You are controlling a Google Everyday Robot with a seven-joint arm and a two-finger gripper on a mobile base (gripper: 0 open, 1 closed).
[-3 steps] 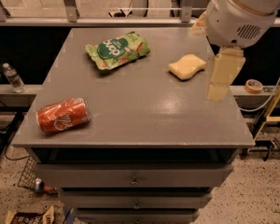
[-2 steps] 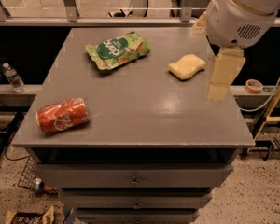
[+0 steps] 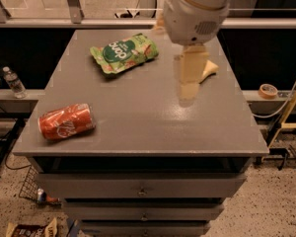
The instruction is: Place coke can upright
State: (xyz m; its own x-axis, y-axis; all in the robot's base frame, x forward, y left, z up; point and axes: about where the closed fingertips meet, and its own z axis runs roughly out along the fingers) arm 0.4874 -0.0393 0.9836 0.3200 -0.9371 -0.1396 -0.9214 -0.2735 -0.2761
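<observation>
The coke can (image 3: 66,121) is seen lying on its side in the lower left of the frame, near the front left corner of the grey desk (image 3: 138,112), and it is touched by nothing. The gripper (image 3: 188,90) is held over the desk just right of the middle of the frame, well apart from the can, and it cannot be told how far it is open, but nothing is held in it. A green snack bag (image 3: 124,52) is laid flat in the upper left part of the desk, and a yellow thing (image 3: 211,68) is partly hidden behind the gripper.
</observation>
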